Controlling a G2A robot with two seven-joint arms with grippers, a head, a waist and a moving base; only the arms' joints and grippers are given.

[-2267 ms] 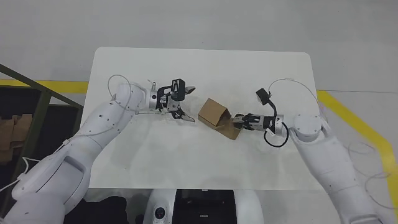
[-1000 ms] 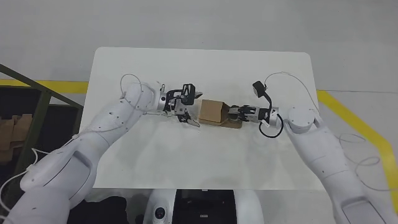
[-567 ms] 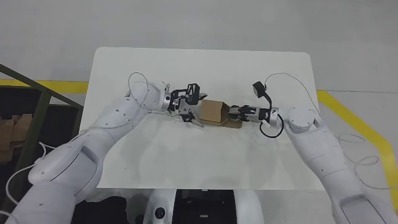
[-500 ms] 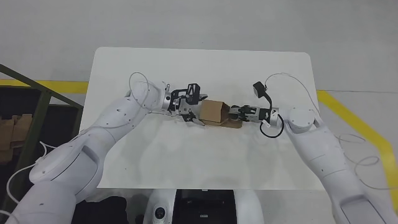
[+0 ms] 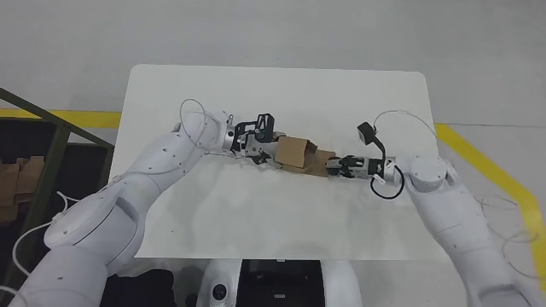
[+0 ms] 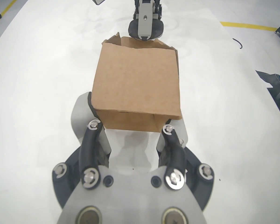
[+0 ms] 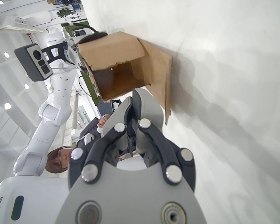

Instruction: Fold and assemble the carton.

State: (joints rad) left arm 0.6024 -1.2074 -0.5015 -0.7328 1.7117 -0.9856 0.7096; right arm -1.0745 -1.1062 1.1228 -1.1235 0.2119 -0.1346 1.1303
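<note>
One white counter (image 5: 171,94) carries everything. The brown carton (image 5: 293,149) lies on its side near the counter's middle, a cardboard tube with one end toward each arm.

The left gripper (image 6: 130,115) sits at the carton end that faces the left arm. Its jaws are about half open, one on either side of that end. One pad lies against the carton's corner and the other is half tucked beneath an overhanging edge, so it is unclear whether either presses.

The right gripper (image 7: 135,94) is at the carton's opposite end. Its jaws are clenched together with nothing visible between them, and their tip is a little short of the open mouth.

One flap (image 7: 159,75) folds out from that mouth and lies flat on the counter beside the right gripper. The mouth's rim is ragged.

Inside, the carton is dim and its far wall is hard to make out. Its underside is hidden, and from above the left gripper covers part of its end.
</note>
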